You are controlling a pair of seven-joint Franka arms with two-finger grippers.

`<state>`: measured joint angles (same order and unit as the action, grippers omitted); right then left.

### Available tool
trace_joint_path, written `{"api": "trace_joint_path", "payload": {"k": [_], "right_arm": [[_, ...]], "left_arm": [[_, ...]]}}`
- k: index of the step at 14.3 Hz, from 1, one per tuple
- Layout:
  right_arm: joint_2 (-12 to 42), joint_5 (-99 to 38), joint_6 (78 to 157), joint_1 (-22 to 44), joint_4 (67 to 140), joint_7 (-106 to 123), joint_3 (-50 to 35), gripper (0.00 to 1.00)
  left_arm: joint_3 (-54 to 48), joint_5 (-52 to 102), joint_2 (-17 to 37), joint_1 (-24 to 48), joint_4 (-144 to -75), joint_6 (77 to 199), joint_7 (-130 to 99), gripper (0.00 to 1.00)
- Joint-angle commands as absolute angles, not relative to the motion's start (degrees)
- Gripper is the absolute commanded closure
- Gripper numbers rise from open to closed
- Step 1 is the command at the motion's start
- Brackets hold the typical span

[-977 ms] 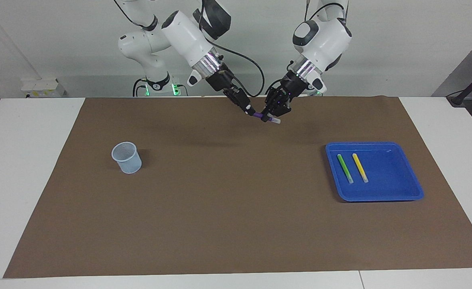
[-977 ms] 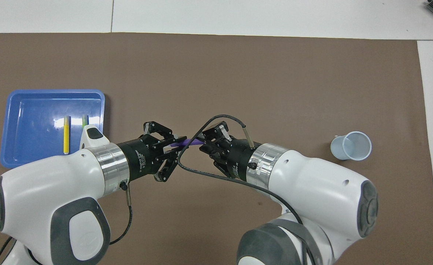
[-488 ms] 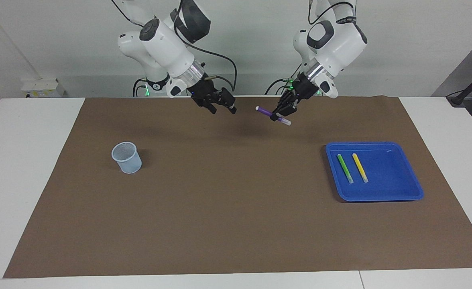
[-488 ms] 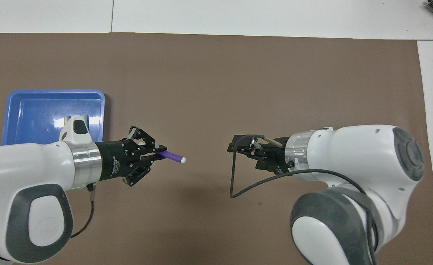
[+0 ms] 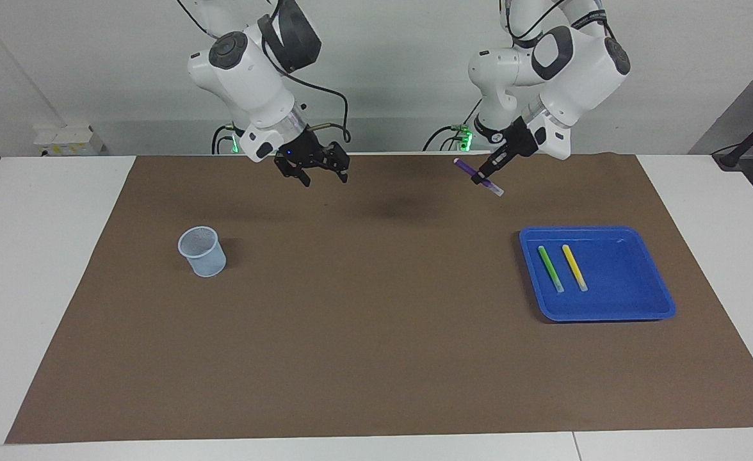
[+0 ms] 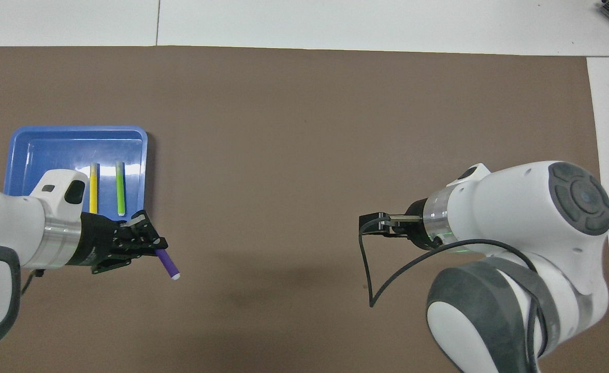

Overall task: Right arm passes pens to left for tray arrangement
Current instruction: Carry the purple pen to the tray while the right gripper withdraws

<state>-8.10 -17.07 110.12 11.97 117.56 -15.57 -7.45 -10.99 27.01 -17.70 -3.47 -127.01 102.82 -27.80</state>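
Purple pen (image 5: 477, 177) clamped in left tool (image 5: 481, 178); right tool (image 5: 323, 177) spread, empty.

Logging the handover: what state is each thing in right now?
Left pincer: shut on the slim purple pen, held tilted above the brown mat.
Right pincer: open, empty.
Slim green pen: lying in the shallow blue plastic tray.
Slim yellow pen: lying beside it.
Pale plastic cup: upright.
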Motion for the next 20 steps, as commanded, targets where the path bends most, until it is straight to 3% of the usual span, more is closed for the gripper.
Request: {"api": "trace_joint_path", "payload": {"k": [1, 8, 13, 20], "right_arm": [[-8.9, -12.0, 105.3, 6.1, 116.1, -2.4, -8.0, 0.00], [-5.5, -2.4, 103.5, 3.9, 110.0, 4.3, -7.7, 0.00], [3.4, 1.0, 96.9, 3.3, 98.0, 4.3, -6.1, 0.00], [2.6, 0.6, 94.1, -1.4, 99.3, 4.3, -6.1, 0.00]], "left_arm": [[-11.3, 20.9, -18.4, -9.5, -125.7, 96.3, -13.8, 1.00], [-11.3, 6.2, -15.2, -17.1, -125.2, 96.7, 11.2, 1.00], [-11.2, 1.2, -8.5, -20.0, -122.4, 100.8, 15.6, 1.00], [-11.0, -2.3, 0.9, -22.4, -120.7, 111.3, 15.6, 1.00]]}}
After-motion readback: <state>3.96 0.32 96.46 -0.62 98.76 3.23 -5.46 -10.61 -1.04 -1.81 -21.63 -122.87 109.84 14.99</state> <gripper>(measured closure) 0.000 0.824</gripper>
